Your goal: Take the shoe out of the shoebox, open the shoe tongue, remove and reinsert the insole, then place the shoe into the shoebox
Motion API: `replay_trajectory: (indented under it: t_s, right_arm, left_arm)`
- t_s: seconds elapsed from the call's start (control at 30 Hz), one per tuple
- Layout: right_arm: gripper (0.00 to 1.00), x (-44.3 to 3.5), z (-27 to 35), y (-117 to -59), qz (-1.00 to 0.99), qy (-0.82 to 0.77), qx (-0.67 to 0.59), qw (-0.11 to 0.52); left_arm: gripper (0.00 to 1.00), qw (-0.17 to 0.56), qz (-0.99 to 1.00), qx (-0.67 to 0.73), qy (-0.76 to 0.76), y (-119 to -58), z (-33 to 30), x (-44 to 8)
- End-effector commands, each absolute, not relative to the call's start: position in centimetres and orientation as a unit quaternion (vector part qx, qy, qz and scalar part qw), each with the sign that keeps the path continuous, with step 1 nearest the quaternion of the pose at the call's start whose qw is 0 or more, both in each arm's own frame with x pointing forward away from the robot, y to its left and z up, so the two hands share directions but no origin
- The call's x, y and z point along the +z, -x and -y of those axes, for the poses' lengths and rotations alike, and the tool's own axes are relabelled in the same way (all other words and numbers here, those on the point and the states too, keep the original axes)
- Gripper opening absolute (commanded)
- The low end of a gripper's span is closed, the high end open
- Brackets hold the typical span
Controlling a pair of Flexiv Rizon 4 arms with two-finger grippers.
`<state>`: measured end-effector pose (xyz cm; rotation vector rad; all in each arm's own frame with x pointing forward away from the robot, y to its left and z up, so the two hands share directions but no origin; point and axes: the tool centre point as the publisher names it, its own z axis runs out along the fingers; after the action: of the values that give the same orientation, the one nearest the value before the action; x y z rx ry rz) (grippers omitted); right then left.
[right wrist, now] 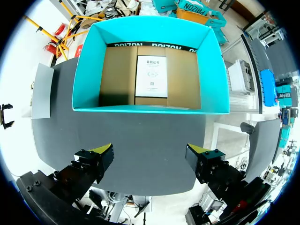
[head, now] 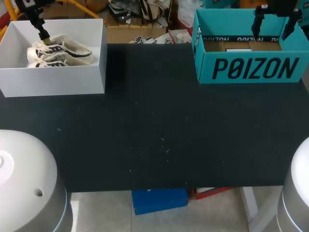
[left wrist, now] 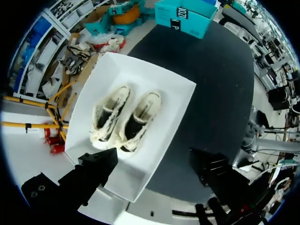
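Left hand (left wrist: 153, 164) spread, above shoes (left wrist: 126, 119), in white box (left wrist: 157, 79)

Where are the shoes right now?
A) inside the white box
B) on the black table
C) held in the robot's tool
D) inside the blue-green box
A: the left wrist view shows both shoes lying side by side inside the white box, while the blue-green box holds only a paper card.
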<state>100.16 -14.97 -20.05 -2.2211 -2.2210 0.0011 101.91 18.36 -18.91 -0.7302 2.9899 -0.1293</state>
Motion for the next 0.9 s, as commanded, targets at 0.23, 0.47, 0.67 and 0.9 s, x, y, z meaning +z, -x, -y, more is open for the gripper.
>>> replay_trajectory:
  t_s: [0.23,0.47,0.67,0.9]
  right_arm:
    - [1.0,-20.0,15.0,-100.1,0.707,0.707,0.001,0.0]
    - [1.0,-20.0,15.0,-100.1,0.707,0.707,0.001,0.0]
    - [1.0,-20.0,15.0,-100.1,0.707,0.707,0.001,0.0]
    - [1.0,-20.0,15.0,-100.1,0.707,0.707,0.001,0.0]
  left_arm:
    - [0.4,0.01,-0.989,-0.079,0.127,-103.0,-19.3,-21.0]
    - [0.46,0.005,-0.991,-0.055,0.124,-104.4,-20.2,-23.7]
    - [0.48,-0.001,-0.991,-0.051,0.121,-105.8,-20.2,-25.7]
    - [0.5,0.003,-0.993,-0.043,0.114,-107.7,-19.9,-27.6]
